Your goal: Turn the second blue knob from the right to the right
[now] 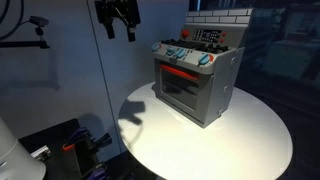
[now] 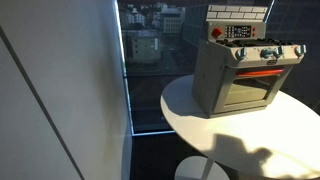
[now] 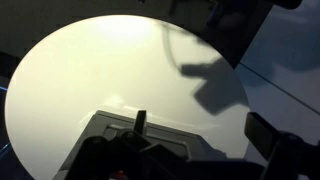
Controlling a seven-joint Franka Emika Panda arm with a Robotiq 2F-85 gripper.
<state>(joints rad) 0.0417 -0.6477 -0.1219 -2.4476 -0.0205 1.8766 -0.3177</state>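
Note:
A grey toy oven [image 1: 200,85] with a red-trimmed door stands on a round white table [image 1: 250,135]; it also shows in an exterior view [image 2: 235,85]. A row of blue knobs [image 1: 188,55] runs along its front panel, also seen in an exterior view [image 2: 268,53]. My gripper [image 1: 120,33] hangs open and empty high above the table, up and to the side of the oven, well clear of the knobs. In the wrist view the open fingers [image 3: 200,128] frame the table, with the oven's front [image 3: 130,150] dim at the bottom edge. The knobs are hidden there.
The table's edge [image 2: 185,130] drops off to a dark floor. A wall and a window [image 2: 150,50] stand behind the oven. Dark equipment [image 1: 75,140] sits low beside the table.

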